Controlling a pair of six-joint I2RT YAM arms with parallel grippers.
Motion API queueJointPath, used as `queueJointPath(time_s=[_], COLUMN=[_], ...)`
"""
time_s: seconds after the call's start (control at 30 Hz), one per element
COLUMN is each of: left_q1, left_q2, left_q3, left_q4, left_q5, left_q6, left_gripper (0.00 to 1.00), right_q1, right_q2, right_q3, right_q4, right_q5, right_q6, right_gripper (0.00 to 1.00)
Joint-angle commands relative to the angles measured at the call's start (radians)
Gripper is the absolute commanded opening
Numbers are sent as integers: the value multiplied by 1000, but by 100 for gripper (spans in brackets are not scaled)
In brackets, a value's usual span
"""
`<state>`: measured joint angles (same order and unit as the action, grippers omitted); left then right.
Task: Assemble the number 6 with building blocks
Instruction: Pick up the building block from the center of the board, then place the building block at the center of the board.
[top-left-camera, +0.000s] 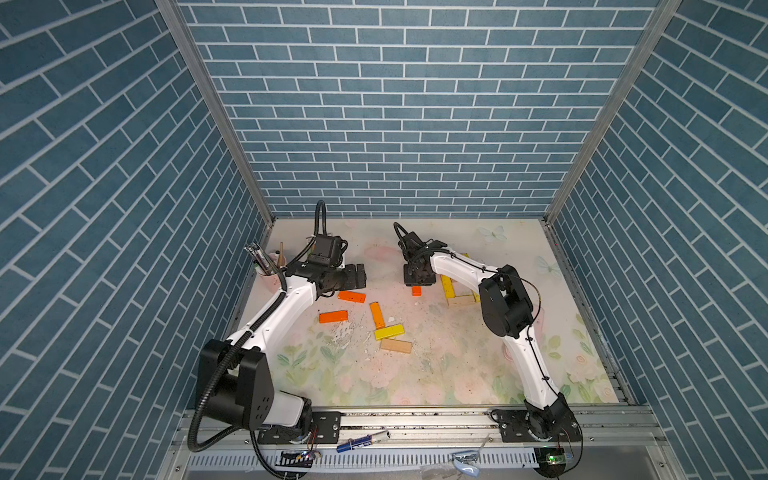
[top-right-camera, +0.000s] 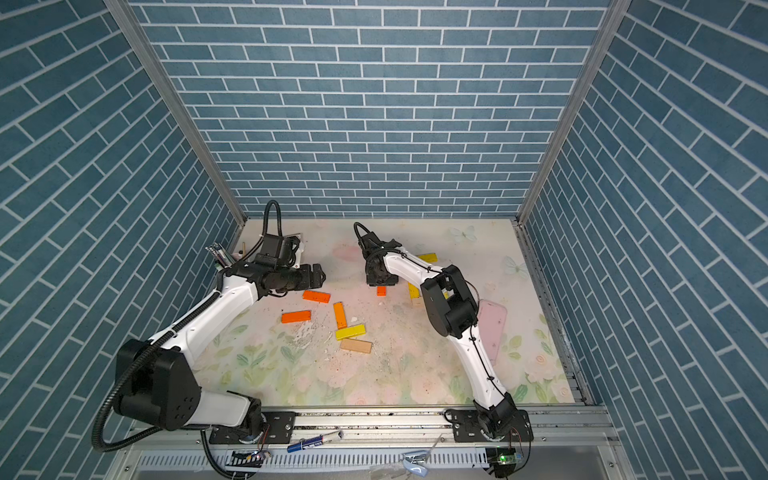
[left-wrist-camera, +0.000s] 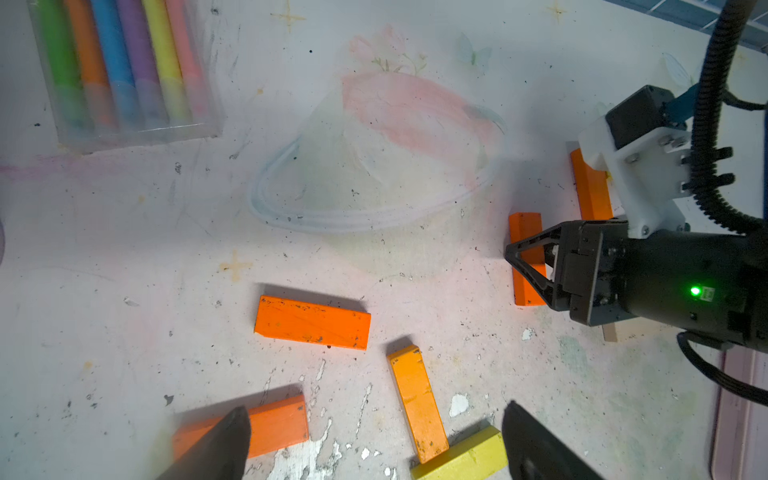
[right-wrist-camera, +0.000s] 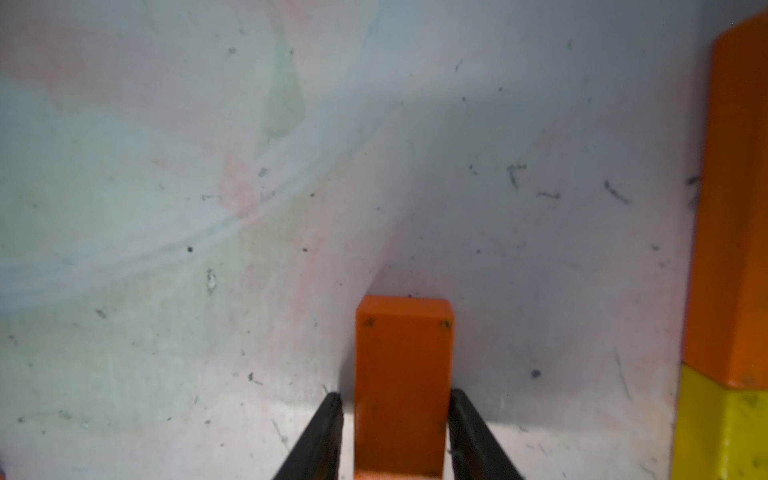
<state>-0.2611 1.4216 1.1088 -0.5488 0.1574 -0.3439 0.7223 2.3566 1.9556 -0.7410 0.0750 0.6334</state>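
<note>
Right pincer (right-wrist-camera: 395, 395) astride block (right-wrist-camera: 403, 353), chalks (left-wrist-camera: 116, 62) in pack (left-wrist-camera: 137, 139)

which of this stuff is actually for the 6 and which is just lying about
For the job: orange block between the jaws of the right gripper; loose yellow block; tan block; other orange blocks; laid yellow bar.
Lying about: chalk pack; pink tray; pen cup; marker on the rail.
</note>
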Motion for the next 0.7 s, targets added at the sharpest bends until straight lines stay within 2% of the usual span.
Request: queueJointPath(time_s=[0.0,0.33,0.5,0.67], left_q1=[13,36,43,46], left_q2=[-28,-36,-30,-25], left_q3=[9,3,3,3], left_q4=[-8,-5,-7,-8], left_q5=[-10,-20,-27,-34], left_q6=[-11,-20,-18,-15], left_gripper=[95,95,95,95], right_q1=[15,58,69,80], right_q2=[42,158,231,249], right_q3=[46,211,332,355], right_q4=[-6,67,37,42], right_q5=[-6,-76,-84,-101], right_q6=[72,189,193,189], right_gripper=[36,30,29,29])
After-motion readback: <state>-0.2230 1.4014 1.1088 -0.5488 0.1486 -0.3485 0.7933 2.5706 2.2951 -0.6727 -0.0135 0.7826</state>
